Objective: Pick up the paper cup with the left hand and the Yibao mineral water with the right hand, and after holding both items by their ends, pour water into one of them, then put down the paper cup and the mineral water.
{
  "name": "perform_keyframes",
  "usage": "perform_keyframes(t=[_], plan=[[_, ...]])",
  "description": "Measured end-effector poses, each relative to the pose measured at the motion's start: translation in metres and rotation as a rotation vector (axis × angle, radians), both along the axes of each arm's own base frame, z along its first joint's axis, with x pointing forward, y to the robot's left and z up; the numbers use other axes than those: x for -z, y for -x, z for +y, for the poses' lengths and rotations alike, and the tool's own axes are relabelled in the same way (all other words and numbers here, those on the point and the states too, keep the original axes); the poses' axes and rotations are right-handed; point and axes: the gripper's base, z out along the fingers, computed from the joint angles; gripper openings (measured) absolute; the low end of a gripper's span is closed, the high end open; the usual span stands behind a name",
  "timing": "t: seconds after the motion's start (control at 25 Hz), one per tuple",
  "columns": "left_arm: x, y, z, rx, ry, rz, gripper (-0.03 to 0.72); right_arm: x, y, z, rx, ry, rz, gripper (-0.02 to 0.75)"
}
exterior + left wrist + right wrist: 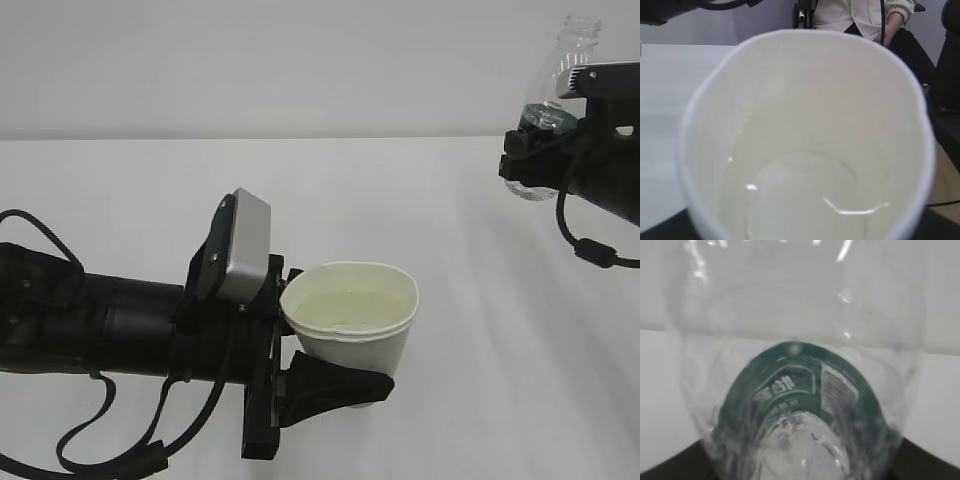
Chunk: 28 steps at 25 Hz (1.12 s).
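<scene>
Left tool: we see the left hand [335,375] clenched around the lower part of the paper cup [352,318], holding it upright above the tabletop [330,200].
Right tool: the right hand [535,150] grasps the Yibao mineral water [560,100] at its lower body, by the green label, high at the right edge of the exterior view, well apart from the cup.
Cup contents: the left wrist view shows pale liquid pooled inside the paper cup [805,150], with glints on its surface.
Bottle state: it stands nearly upright, neck up and capless; the right wrist view shows clear ribbed wall and label, and we cannot tell how much water remains.
Cup handling: we judge it light but soft; its rim already looks squeezed out of round, so a firmer clench could slop the liquid. Keep hold low and level.
Bottle handling: thin plastic, likely slippery and springy; the label band seems the best grip.
Stage: pouring looks done, we think; setting both down remains.
</scene>
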Motion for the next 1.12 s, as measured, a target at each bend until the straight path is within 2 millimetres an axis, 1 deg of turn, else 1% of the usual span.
perform_keyframes(t=[0.4,0.92,1.12], plan=[[0.0,0.0,0.0,-0.001,-0.001,0.0,0.418,0.018,-0.003,0.0,0.011,-0.009,0.033,0.391],[0.0,0.0,0.0,-0.003,0.0,0.001,0.418,0.022,-0.005,0.0,0.006,0.016,0.011,0.391],[-0.001,-0.002,0.0,-0.019,0.007,0.006,0.418,0.035,-0.007,0.0,0.004,0.016,0.02,0.391]])
